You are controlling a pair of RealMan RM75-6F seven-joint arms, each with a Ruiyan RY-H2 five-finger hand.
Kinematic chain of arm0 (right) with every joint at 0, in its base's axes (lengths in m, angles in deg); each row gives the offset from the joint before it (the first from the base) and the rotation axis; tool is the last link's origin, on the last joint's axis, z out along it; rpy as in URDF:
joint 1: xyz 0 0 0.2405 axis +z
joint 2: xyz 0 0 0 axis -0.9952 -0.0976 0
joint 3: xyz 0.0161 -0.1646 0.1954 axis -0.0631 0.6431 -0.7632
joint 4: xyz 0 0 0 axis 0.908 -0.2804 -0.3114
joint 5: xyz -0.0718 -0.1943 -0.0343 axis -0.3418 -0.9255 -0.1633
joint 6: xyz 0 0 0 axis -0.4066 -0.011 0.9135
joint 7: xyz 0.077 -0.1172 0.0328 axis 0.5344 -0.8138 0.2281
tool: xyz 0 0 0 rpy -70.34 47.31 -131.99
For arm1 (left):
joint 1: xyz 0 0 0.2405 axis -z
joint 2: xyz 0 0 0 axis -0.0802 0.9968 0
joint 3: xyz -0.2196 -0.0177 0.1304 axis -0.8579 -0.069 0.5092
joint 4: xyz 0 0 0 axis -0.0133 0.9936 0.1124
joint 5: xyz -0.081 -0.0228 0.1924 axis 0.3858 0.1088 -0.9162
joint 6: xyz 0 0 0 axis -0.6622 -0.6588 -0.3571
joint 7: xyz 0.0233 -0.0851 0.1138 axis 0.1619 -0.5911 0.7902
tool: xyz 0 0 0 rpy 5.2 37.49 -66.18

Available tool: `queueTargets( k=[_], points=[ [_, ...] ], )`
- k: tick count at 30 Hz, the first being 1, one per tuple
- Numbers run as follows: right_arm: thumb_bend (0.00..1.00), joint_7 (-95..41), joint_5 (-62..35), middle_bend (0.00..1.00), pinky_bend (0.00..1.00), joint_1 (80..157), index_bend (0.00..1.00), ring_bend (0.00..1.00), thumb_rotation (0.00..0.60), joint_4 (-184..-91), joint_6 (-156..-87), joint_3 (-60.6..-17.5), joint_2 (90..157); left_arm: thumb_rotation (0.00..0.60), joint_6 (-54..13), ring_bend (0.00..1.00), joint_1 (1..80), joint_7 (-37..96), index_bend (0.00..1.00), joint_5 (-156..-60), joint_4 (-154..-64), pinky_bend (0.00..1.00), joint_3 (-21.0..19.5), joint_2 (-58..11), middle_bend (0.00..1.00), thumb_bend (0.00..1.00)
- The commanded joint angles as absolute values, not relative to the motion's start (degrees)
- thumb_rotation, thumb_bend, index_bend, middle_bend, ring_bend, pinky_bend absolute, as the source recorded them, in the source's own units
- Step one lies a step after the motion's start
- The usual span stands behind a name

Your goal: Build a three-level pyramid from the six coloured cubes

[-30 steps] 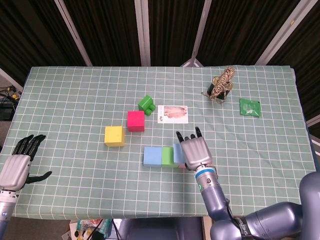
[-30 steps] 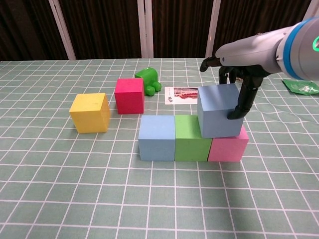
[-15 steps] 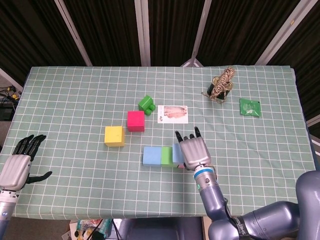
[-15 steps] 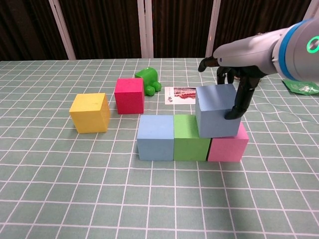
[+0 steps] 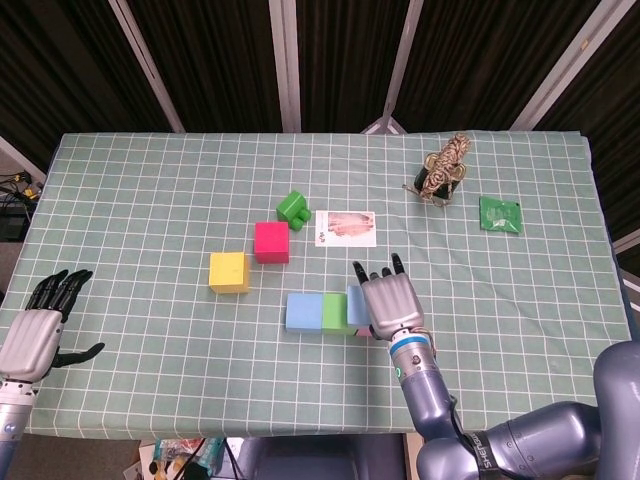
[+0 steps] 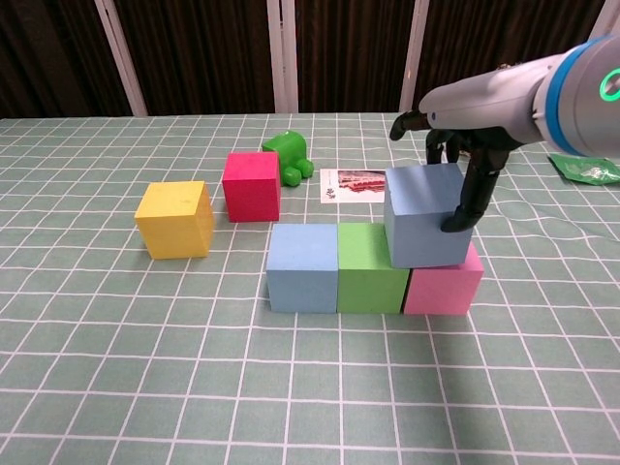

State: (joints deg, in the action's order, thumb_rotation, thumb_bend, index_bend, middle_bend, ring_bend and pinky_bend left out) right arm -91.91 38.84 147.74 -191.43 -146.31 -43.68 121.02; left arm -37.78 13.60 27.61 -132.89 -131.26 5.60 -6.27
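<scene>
Left hand [image 5: 30, 335] hovers above the table [image 5: 150, 180] edge, fingers apart, holding nothing. Next, a yellow cube [image 6: 175, 220] and a red cube [image 6: 252, 185] sit apart on the cloth. A row of 3 touching cubes follows: light blue cube [image 6: 302, 268], green cube [image 6: 371, 267], pink cube [image 6: 447, 284]. A second blue cube [image 6: 423, 215] sits atop green and pink, clasped by the right hand [image 6: 463, 145].
</scene>
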Motion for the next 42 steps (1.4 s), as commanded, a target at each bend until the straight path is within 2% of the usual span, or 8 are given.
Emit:
queueTargets(
  k=[1,7,15,26,31,33,35,42],
  points=[
    [0.26,-91.6,38.8,0.45,0.00,147.7,0.00,0.26,0.600,-191.2,-146.3,-43.8,121.0,0.600,-37.8,0.00,13.6,27.6,0.00,-132.9,-131.3,0.03,5.6,-6.3,0.06,0.09],
    [0.26,-91.5,38.6,0.44,0.00,147.7,0.00,0.25,0.600,-191.0,-146.0,-43.5,120.8,0.600,-37.8,0.00,13.6,27.6,0.00,-133.0,-131.2,0.03,5.6,-6.3,0.06,0.09],
    [0.26,-91.5,39.0,0.31,0.00,147.6,0.00,0.14,0.600,-191.4,-145.2,-43.0,120.0,0.600,-37.8,0.00,13.6,27.6,0.00,-133.0,-131.2,0.02,5.6,-6.3,0.06,0.09],
    [0.26,-90.9,38.9,0.24,0.00,147.6,0.00,0.09,0.600,-192.1,-144.8,-42.9,119.4,0.600,-37.9,0.00,13.6,27.7,0.00,-133.1,-131.3,0.02,5.7,-6.2,0.06,0.09],
    [0.26,-90.7,38.8,0.11,0.00,147.7,0.00,0.01,0.600,-192.6,-144.8,-42.9,119.2,0.600,-37.9,0.00,13.6,27.7,0.00,-133.1,-131.3,0.02,5.7,-6.2,0.06,0.09],
    [0.26,-90.9,38.5,0.04,0.00,147.8,0.00,0.00,0.600,-193.0,-144.7,-42.7,119.0,0.600,-37.9,0.00,13.6,27.6,0.00,-133.1,-131.3,0.02,5.7,-6.2,0.06,0.09],
    [0.26,-90.9,38.4,0.00,0.00,147.8,0.00,0.00,0.600,-193.4,-144.8,-42.6,118.8,0.600,-37.9,0.00,13.6,27.6,0.00,-133.1,-131.3,0.02,5.7,-6.2,0.06,0.09],
    [0.26,-91.0,36.7,0.00,0.00,147.1,0.00,0.00,0.600,-196.1,-146.2,-41.5,116.8,0.600,-38.1,0.00,13.5,27.5,0.00,-133.1,-131.2,0.02,5.6,-6.2,0.06,0.09]
  ],
)
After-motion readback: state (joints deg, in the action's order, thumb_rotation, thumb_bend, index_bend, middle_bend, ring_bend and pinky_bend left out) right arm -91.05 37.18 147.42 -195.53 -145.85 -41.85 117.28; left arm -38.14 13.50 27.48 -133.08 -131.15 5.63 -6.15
